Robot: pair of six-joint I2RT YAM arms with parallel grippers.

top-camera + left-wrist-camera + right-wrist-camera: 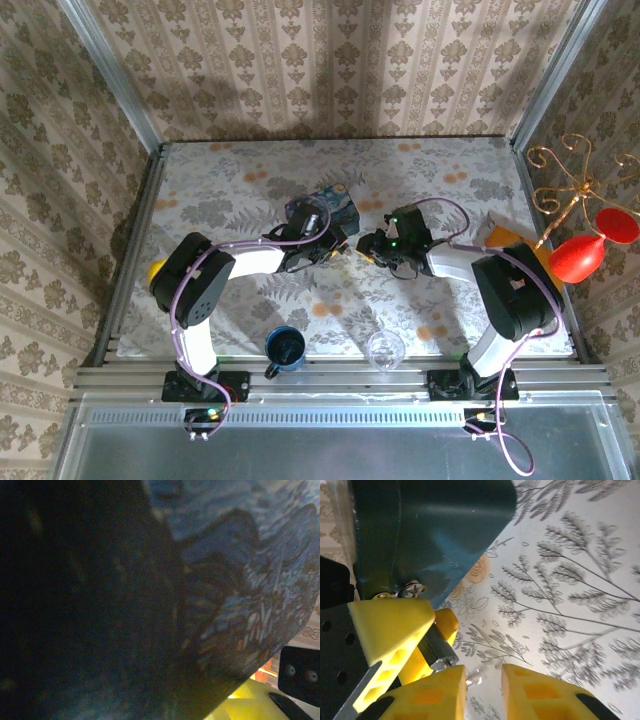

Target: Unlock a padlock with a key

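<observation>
The right wrist view shows the small dark grey padlock clamped between the two yellow fingers of my left gripper. A thin silvery key, blurred, sticks out from the padlock's lower end. It lies in the gap of my right gripper, whose yellow jaws stand apart without pressing on it. From above, the left gripper and the right gripper meet tip to tip at mid-table. Padlock and key are too small to make out there.
The blue starry tin lies just behind the left gripper and fills the left wrist view as a dark blue surface. A blue mug and a clear glass stand near the front edge. A gold stand with a red goblet-like vase is at the right.
</observation>
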